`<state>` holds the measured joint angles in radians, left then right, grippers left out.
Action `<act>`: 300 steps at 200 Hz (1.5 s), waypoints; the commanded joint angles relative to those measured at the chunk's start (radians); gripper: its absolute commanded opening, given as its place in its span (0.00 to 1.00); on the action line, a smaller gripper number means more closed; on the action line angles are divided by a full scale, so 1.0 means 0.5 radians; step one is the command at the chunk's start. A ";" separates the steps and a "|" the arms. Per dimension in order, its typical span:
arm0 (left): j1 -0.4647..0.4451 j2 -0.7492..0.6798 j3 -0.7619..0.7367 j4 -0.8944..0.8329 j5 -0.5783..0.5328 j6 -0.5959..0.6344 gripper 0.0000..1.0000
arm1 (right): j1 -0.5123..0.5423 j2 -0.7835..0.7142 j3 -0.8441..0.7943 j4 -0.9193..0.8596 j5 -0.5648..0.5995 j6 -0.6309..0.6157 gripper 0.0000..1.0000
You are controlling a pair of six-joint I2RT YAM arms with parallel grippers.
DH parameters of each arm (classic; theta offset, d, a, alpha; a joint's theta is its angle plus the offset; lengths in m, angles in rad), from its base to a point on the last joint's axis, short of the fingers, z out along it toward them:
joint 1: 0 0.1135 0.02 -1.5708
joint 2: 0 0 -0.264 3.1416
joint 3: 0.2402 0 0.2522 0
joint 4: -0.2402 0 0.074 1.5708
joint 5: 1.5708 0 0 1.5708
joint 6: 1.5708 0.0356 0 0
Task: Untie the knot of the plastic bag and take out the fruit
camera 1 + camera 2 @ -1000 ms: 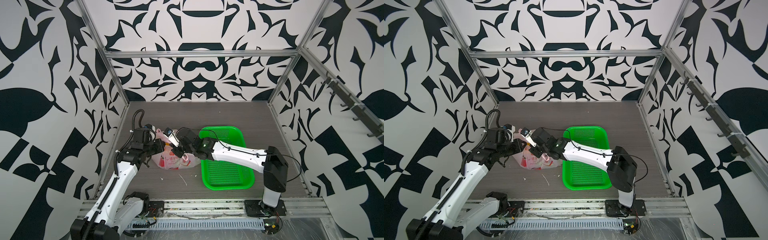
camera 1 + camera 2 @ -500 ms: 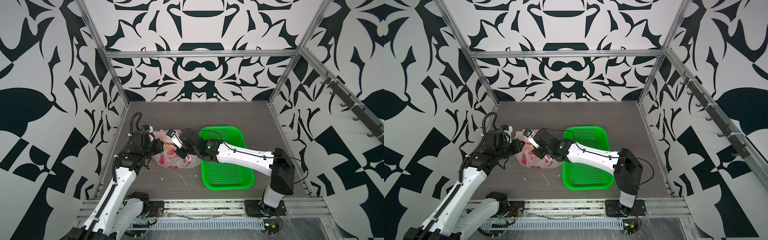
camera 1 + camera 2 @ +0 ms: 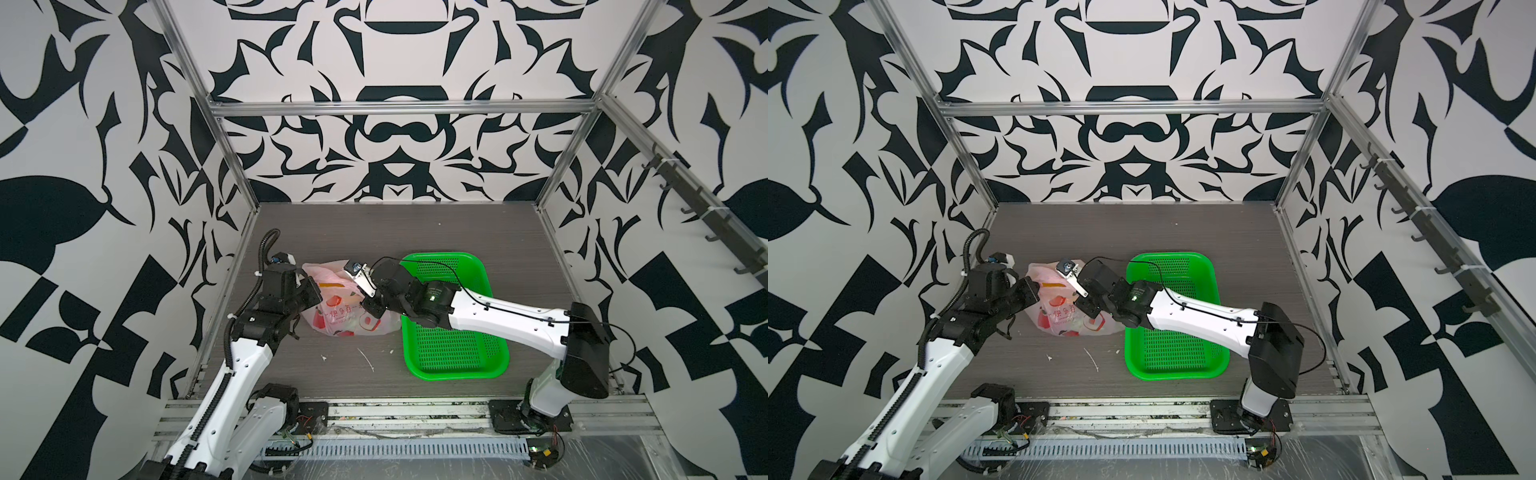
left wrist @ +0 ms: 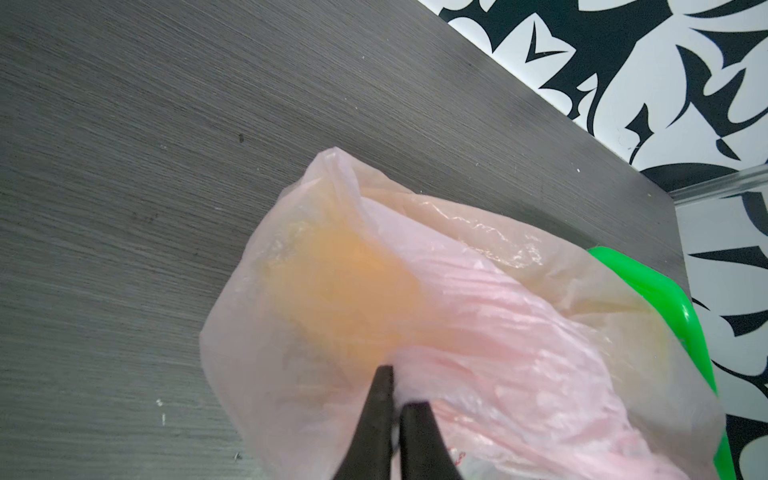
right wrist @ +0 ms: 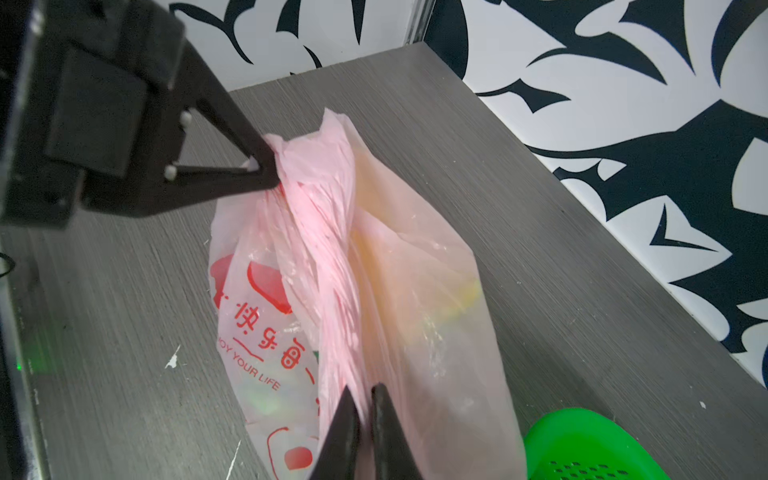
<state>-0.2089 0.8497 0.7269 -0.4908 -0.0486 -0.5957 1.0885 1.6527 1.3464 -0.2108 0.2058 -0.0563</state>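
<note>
In both top views one plastic bag (image 3: 347,316) lay on the surface (image 3: 415,232) just beside one green basket (image 3: 455,376), with the left arm (image 3: 249,357) at its left end and the right arm (image 3: 498,320) reaching over the basket to its right end. The left wrist view showed the left fingers (image 4: 380,407) clenched on the bag's film, one orange fruit (image 4: 349,282) glowing just beyond them. The right wrist view showed the right fingers (image 5: 347,419) clamped on one twisted pink strand (image 5: 328,257), its long axis running from them straight to the left fingers. One yellow fruit (image 5: 465,295) showed beside it, and no separate knot could be made out.
</note>
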 commanded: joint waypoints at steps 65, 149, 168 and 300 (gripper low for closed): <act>0.071 -0.031 -0.069 0.038 -0.098 -0.109 0.10 | -0.128 -0.293 -0.285 0.337 0.217 0.137 0.22; 0.078 -0.058 0.043 -0.018 0.247 -0.103 0.33 | -0.125 -0.254 -0.195 0.259 0.104 0.090 0.53; 0.078 -0.064 0.083 -0.057 0.283 -0.077 0.39 | -0.126 -0.219 -0.134 0.234 0.098 0.068 0.56; 0.019 0.107 0.424 -0.580 0.345 0.321 0.66 | -0.125 0.040 0.110 0.276 0.114 0.045 0.29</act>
<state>-0.1818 0.8864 0.8692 -0.6548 0.1146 -0.5167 1.0225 1.6859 1.3457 -0.1123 0.2520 -0.0292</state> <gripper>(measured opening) 0.645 0.350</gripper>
